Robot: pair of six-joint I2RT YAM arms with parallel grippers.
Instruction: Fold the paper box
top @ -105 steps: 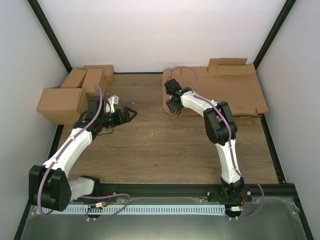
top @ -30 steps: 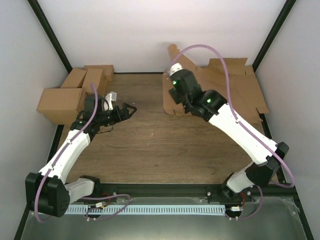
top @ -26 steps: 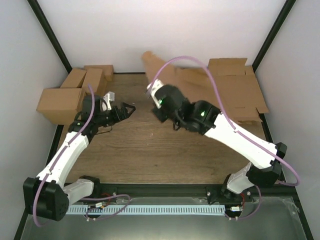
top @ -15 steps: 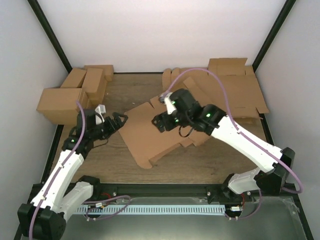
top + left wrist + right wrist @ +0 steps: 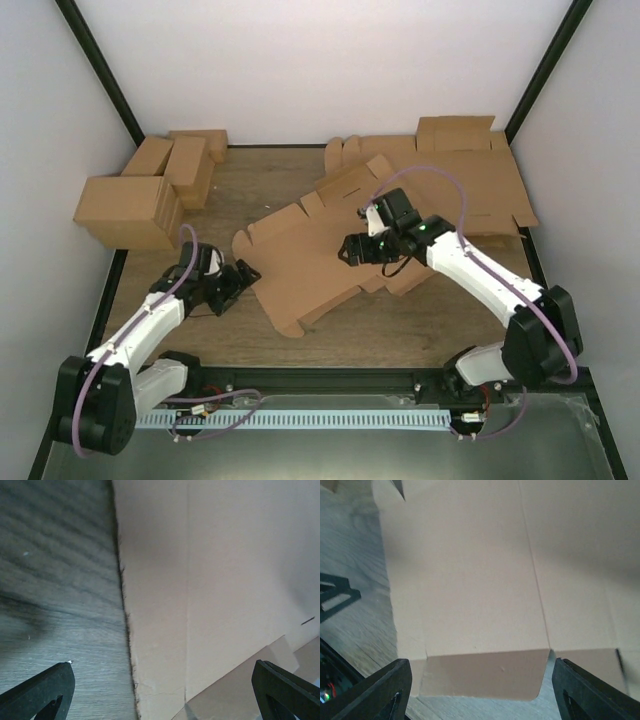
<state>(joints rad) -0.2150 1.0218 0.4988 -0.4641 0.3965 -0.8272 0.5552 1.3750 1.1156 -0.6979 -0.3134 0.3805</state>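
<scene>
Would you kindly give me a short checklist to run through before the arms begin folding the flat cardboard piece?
1. Paper box lying flat on the table: ok.
2. Left gripper open, with the box's left edge between its fingers: ok.
3. Right gripper open over the box, holding nothing: ok.
4. Box free of the pile of sheets: cannot tell, as its far flaps reach the pile.
5. Cartons apart from the box: ok.
</scene>
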